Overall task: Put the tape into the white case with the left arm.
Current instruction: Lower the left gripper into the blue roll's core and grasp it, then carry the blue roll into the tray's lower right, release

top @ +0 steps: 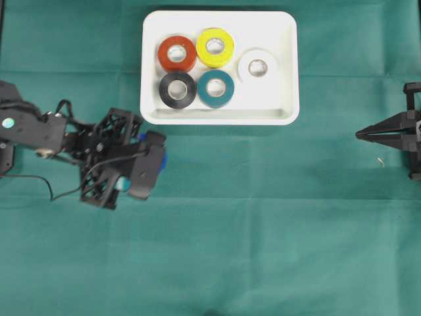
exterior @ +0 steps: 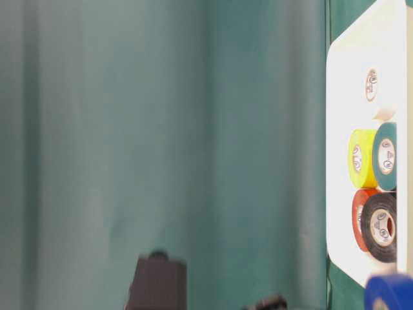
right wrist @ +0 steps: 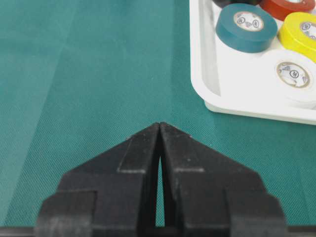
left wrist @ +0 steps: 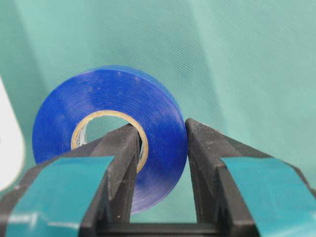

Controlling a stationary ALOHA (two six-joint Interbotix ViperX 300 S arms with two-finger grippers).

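At the left of the overhead view, the left gripper (top: 158, 158) sits near the bottom-left corner of the white case (top: 289, 72), its teal-banded fingers (left wrist: 64, 190) pinching the blue tape roll (left wrist: 106, 131) — one finger through the core, the other against the outer face, as the wrist view shows. The grip catches only one wall of the roll, so a quick swing could let it pivot or slip out onto the green cloth (top: 263, 217).

Inside the case lie the red roll (top: 176, 54), black roll (top: 177, 89), yellow roll (top: 215, 47), teal roll (top: 216, 89) and white roll (top: 258, 67). The left half is crowded — lowering there risks knocking a neighbour or leaving the blue roll perched on top. The bare floor lower right looks safer.

At far right, the right gripper (top: 360, 135) rests well apart, fingers pressed together.
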